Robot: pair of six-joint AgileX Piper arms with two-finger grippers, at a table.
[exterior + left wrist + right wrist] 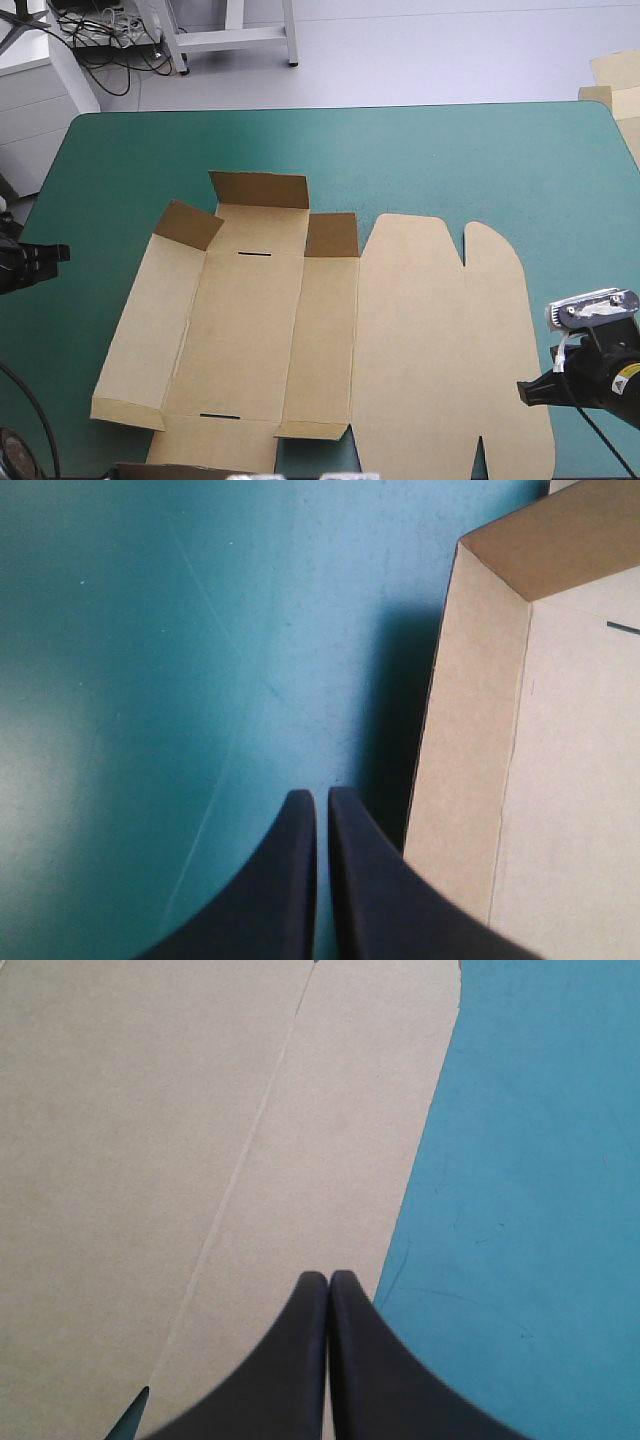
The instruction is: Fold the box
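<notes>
High view — brown box (245,330) near front edge, broad teal-green cover (450,160) beyond

- Table (450,150): teal-green cover, rounded far corners. It fills most of my high view.
- Floor (430,50): pale grey and smooth, running beyond the table's far edge. It is evenly lit.
- White frame (232,38): its legs and crossbar stand on the floor past the far edge, left of the middle.
- Black cables (105,45): a loose tangle on the floor near the far left corner, just beside the frame.
- White cabinet (30,120): flat pale fronts, beyond the table's left edge at the far left corner.
- Spare brown board (615,80): beyond the right edge, by the far right corner.
- Light: soft and diffuse. My left wrist view shows a paler sheen on part of the cover.
</notes>
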